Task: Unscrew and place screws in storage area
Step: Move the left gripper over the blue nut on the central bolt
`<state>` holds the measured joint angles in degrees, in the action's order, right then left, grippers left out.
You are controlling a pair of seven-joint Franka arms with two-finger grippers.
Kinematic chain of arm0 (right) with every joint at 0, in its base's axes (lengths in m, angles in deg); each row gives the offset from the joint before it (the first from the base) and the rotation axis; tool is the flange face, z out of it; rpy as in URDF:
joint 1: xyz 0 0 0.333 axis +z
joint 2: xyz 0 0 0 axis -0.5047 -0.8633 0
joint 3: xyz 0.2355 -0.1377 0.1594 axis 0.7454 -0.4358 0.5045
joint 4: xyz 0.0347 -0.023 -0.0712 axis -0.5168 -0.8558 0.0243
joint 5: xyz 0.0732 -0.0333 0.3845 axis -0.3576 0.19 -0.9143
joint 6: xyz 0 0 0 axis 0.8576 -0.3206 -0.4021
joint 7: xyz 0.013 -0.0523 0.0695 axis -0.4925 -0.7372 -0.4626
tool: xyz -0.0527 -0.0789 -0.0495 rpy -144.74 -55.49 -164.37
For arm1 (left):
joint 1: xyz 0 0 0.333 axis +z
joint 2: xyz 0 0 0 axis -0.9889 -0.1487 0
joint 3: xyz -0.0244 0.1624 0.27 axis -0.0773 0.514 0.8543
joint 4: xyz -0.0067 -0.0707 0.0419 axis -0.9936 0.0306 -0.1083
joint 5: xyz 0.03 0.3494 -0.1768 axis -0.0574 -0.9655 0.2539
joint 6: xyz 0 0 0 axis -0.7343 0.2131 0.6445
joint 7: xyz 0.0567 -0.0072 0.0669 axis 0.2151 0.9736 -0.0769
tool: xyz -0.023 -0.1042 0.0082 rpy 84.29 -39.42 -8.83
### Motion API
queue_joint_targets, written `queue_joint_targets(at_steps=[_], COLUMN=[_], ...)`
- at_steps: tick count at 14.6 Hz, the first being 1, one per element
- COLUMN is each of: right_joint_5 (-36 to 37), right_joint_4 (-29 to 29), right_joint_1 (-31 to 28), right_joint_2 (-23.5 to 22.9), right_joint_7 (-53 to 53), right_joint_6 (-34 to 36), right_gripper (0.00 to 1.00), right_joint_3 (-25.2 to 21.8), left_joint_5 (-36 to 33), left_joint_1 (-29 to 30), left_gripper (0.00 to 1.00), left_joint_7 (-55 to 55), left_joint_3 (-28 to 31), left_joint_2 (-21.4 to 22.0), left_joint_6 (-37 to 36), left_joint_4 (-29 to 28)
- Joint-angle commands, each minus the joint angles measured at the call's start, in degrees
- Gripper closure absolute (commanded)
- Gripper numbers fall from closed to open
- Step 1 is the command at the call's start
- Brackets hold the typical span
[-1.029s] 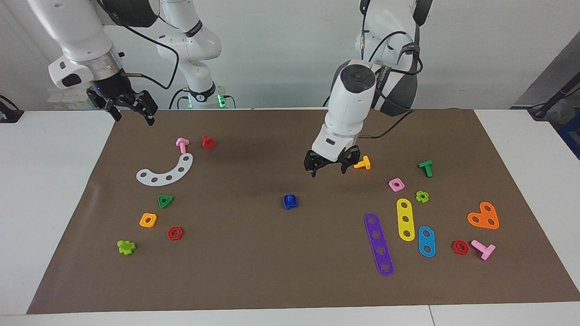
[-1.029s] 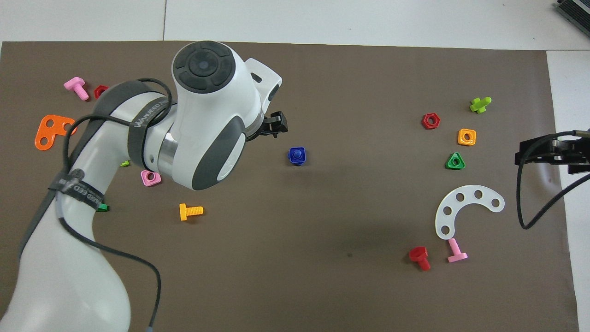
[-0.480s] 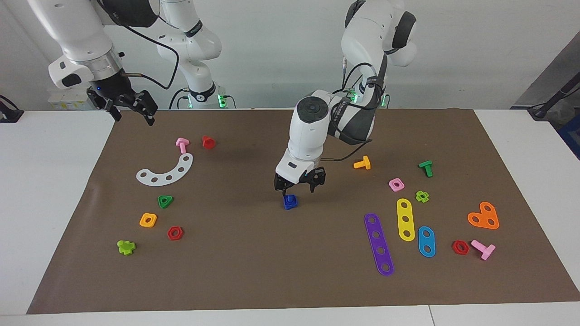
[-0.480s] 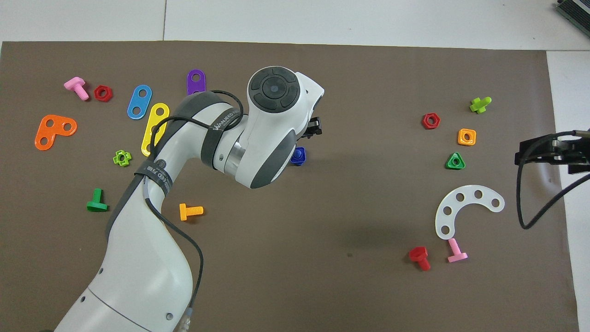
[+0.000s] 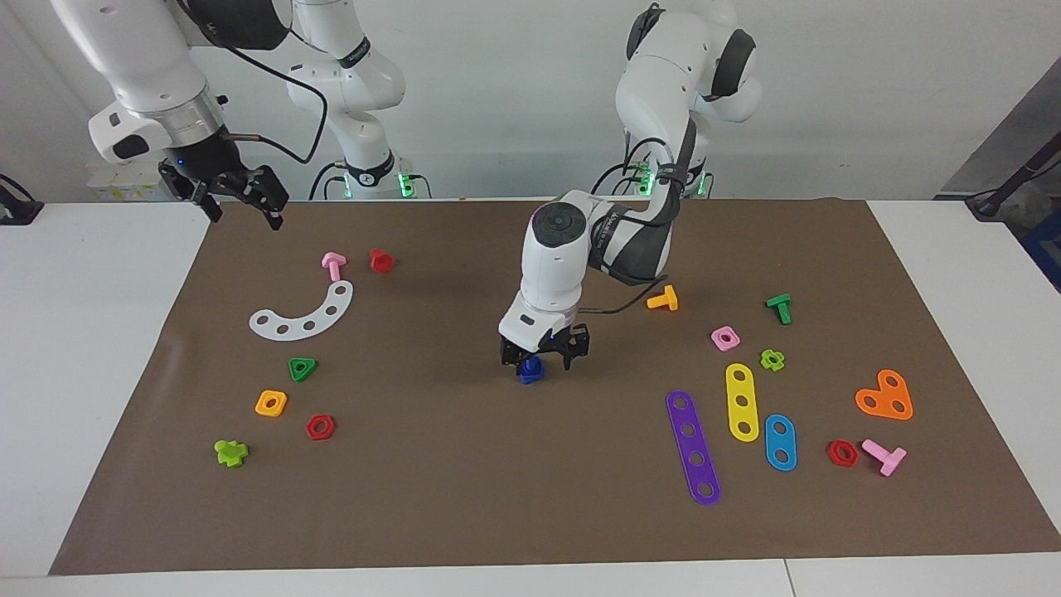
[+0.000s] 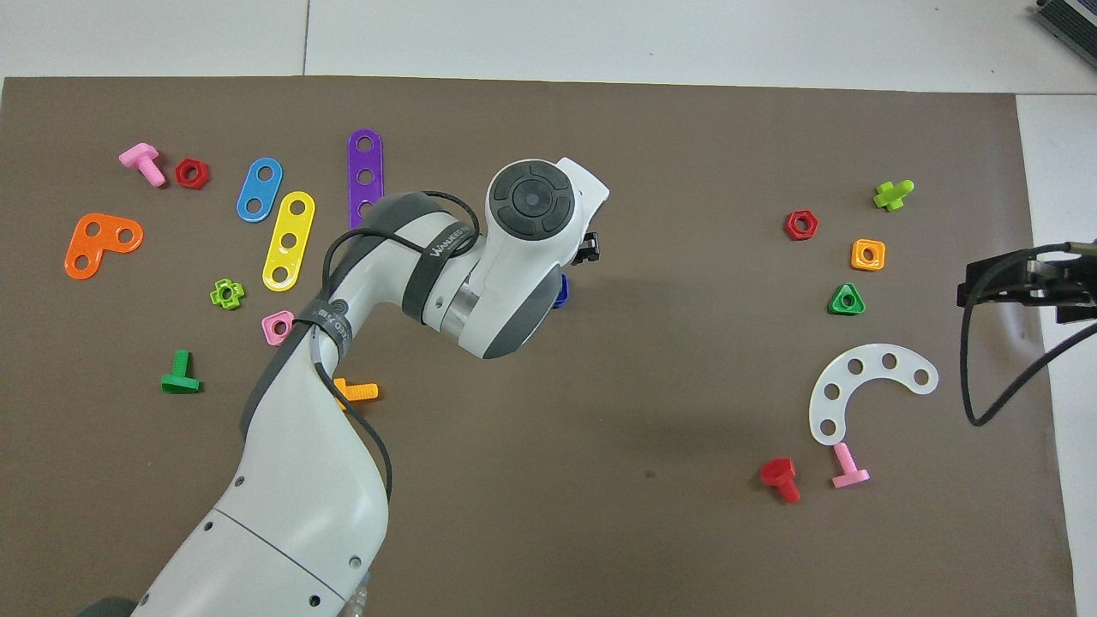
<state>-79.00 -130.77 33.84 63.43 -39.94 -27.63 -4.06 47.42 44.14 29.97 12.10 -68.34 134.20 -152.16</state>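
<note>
The dark-blue screw [image 5: 531,371] sits in the middle of the brown mat [image 5: 464,497], screwed into a blue nut. My left gripper [image 5: 543,361] is low over it, open, with its fingers on either side of the screw. In the overhead view the left arm covers most of the screw [image 6: 561,296]. My right gripper [image 5: 241,209] waits, open and empty, raised over the middle of the mat's edge at the right arm's end; it also shows in the overhead view [image 6: 1020,287].
Toward the left arm's end lie purple [image 5: 693,448], yellow [image 5: 742,401] and light-blue [image 5: 780,442] plates, an orange plate [image 5: 885,396] and an orange bolt [image 5: 663,299]. Toward the right arm's end lie a white arc plate [image 5: 303,313], several nuts and bolts.
My left arm swung toward the mat's middle and came down, so the open gripper now stands astride the dark-blue screw. The right arm has not moved.
</note>
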Motion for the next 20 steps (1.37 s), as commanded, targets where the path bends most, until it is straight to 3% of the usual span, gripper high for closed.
queue_joint_targets(at_steps=[1,20], right_joint_5=[-0.09,-0.09], right_joint_4=[-0.96,-0.96], right_joint_1=[-0.27,-0.36], right_joint_2=[1.1,1.1], right_joint_7=[-1.65,-1.65], right_joint_6=[0.4,0.4], right_gripper=[0.0,0.0], right_joint_3=[0.22,0.22], left_joint_5=[-1.4,-1.84], left_joint_1=[-1.1,-2.86], left_gripper=[0.09,0.18], left_joint_7=[0.47,-4.28], left_joint_3=[0.8,0.36], left_joint_2=[-1.03,-0.86], left_joint_6=[3.51,4.14], left_joint_4=[-0.45,-4.05])
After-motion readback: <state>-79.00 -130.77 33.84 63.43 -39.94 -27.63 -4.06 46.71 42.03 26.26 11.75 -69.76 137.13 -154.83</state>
